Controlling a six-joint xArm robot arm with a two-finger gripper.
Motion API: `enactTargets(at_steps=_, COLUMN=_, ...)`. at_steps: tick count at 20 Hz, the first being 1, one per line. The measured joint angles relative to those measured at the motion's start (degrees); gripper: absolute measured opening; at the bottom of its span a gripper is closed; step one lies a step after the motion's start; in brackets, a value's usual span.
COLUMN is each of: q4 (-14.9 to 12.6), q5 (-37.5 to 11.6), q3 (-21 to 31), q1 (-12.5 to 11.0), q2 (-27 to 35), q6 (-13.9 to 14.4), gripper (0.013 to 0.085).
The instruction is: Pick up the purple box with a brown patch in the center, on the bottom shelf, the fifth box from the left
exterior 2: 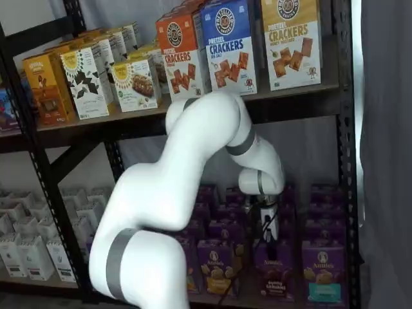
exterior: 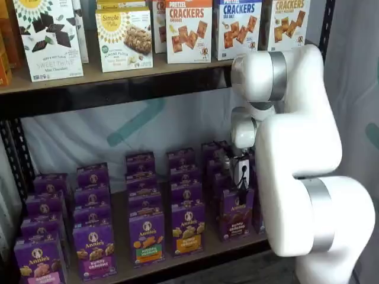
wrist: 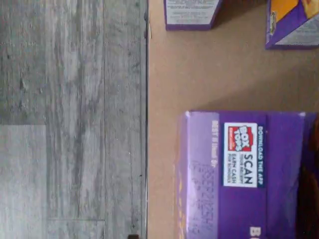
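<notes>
The purple box with the brown patch stands at the front of the bottom shelf (exterior: 207,251) in both shelf views (exterior: 235,216) (exterior 2: 273,270). In the wrist view I see a purple carton top (wrist: 244,174) with a Box Tops label, on the brown shelf board (wrist: 199,74). My gripper (exterior: 240,177) is low down, close to the purple box, and also shows in a shelf view (exterior 2: 268,232). Its black fingers show side-on with a cable beside them, and no gap can be made out. Nothing is visibly held.
Rows of other purple Annie's cartons fill the bottom shelf: one with a yellow-orange centre (exterior: 188,228) to the left, one with a teal patch (exterior 2: 322,273) to the right. Cracker boxes (exterior: 189,29) stand on the shelf above. Grey floor (wrist: 70,119) lies beyond the shelf's front rail.
</notes>
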Motion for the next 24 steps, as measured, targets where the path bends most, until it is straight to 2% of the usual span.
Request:
enactTargets(at_steps=7, q4=1.1, q5=-0.1, q3=-1.7, q1=-0.1, q2=1.9, q6=-1.0, gripper=0.085)
enactTargets(at_steps=8, q4=1.1, q5=0.0, q3=-2.0, q1=-0.1, q2=2.1, q6=-1.0, gripper=0.081)
enactTargets(at_steps=9, q4=1.0, q5=0.0, q3=-2.1, q1=-0.1, q2=2.2, q6=-1.0, gripper=0.081)
enactTargets(at_steps=10, q4=0.9, q5=-0.1, q3=-2.2, q1=-0.1, q2=2.4, q6=-0.9, gripper=0.077)
enactTargets(at_steps=13, q4=1.1, q5=-0.3, q3=-2.5, q1=-0.2, q2=2.6, q6=-1.2, gripper=0.073)
enactTargets(at_steps=15, q4=1.3, q5=-0.2, q3=-2.8, q1=-0.4, q2=2.7, q6=-1.5, gripper=0.065)
enactTargets(at_steps=16, q4=1.4, q5=-0.2, q3=-2.8, q1=-0.4, q2=2.7, q6=-1.6, gripper=0.065)
enactTargets(at_steps=18, q4=1.7, q5=0.0, q3=-3.0, q1=-0.5, q2=2.7, q6=-2.0, gripper=0.057)
enactTargets(at_steps=19, q4=1.8, q5=0.1, q3=-3.0, q1=-0.6, q2=2.7, q6=-2.1, gripper=0.057)
enactTargets(at_steps=20, q4=1.9, q5=0.1, q3=-3.0, q1=-0.6, q2=2.7, q6=-2.2, gripper=0.053)
enactTargets(at_steps=23, q4=1.8, q5=0.2, q3=-3.0, q1=-0.7, q2=2.7, q6=-2.3, gripper=0.049)
enactTargets(at_steps=24, q4=1.8, q5=0.2, q3=-2.9, q1=-0.8, q2=2.6, q6=-2.3, gripper=0.045)
